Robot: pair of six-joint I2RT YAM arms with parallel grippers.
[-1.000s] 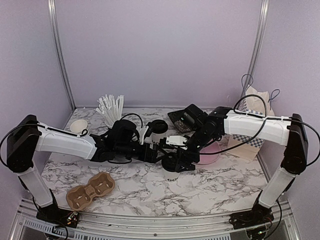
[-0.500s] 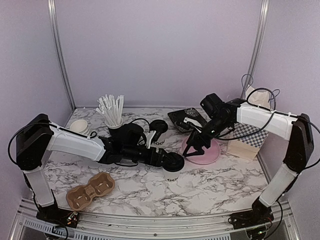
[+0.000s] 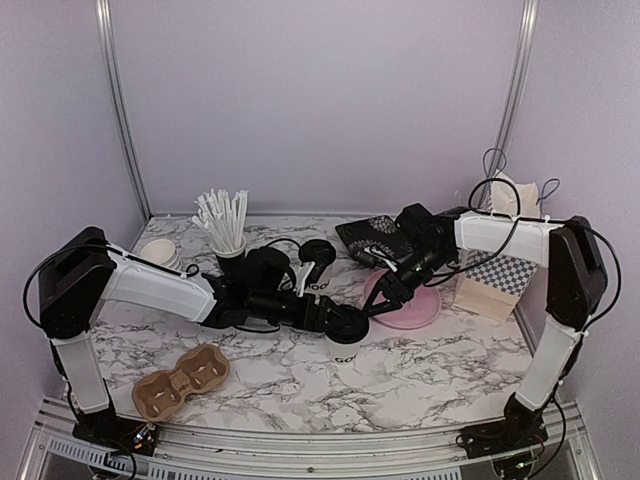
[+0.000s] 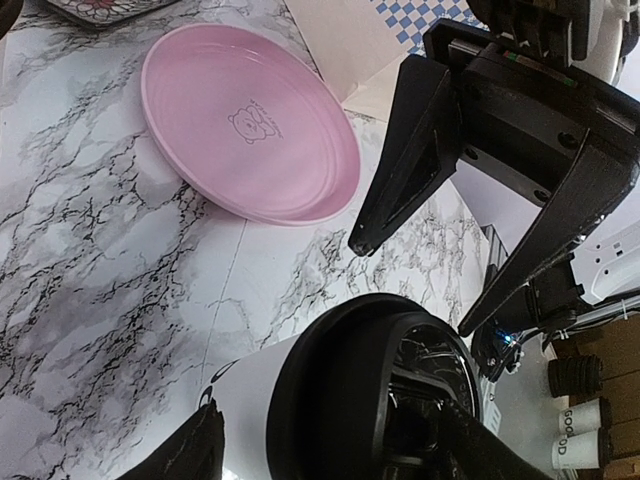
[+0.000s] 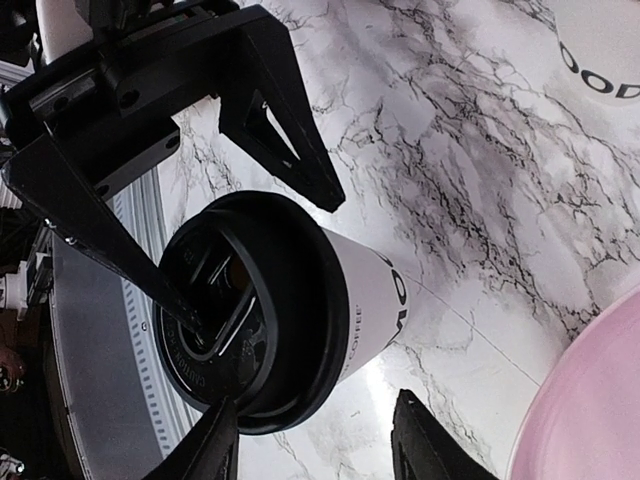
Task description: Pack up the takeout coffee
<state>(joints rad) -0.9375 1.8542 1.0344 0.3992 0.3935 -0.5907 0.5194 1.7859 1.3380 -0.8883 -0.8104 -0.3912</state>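
While a brown moulded-pulp two-cup carrier [image 3: 180, 381] is lying at the near left of the white marble-patterned table [image 3: 440, 380], the nearer white paper cup with a black plastic lid and black lettering [image 3: 345, 352] is standing upright near the table's middle. Its long axis is running vertically and its lid is facing up. The left gripper [image 3: 346, 321] is reaching in from the left and straddling that lid, one finger on either side; I cannot tell whether the fingers are pressing on it. Just beyond to the right, the right gripper [image 3: 386, 294] is hanging by the near-left edge of a round pink plate [image 3: 415, 308], its fingers standing apart and holding nothing. Farther back, left of the plate, the second white lidded paper cup [image 3: 314, 275] is also standing upright, lid up. At the far left a black cup of white straws [image 3: 225, 225] is standing.
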